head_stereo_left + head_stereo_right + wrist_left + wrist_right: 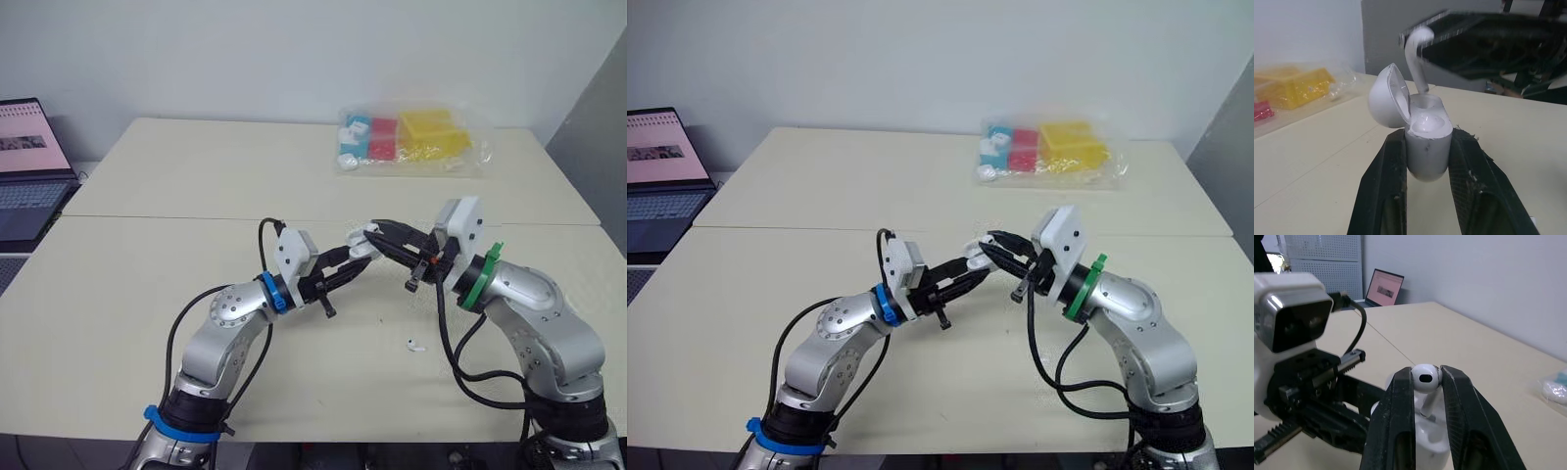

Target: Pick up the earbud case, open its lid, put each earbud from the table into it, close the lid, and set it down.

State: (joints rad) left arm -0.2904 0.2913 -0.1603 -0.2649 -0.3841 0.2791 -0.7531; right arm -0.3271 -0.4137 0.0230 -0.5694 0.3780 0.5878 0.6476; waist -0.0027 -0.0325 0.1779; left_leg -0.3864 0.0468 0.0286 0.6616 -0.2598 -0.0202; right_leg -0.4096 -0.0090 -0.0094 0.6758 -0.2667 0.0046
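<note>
My left gripper (1427, 147) is shut on the white earbud case (1426, 147), held above the table's middle with its lid (1387, 98) open. My right gripper (1425, 378) is shut on a white earbud (1424, 378), whose stem points down into one of the case's sockets (1425, 103). The two grippers meet tip to tip (370, 245) in the head views. A second white earbud (413, 344) lies on the table (147, 294), below and a little to the right of the grippers.
A clear bag (411, 140) with yellow, red and blue items lies at the table's far side. An open laptop (29, 166) stands off the table's left edge. A seam (157, 216) crosses the table between two tabletops.
</note>
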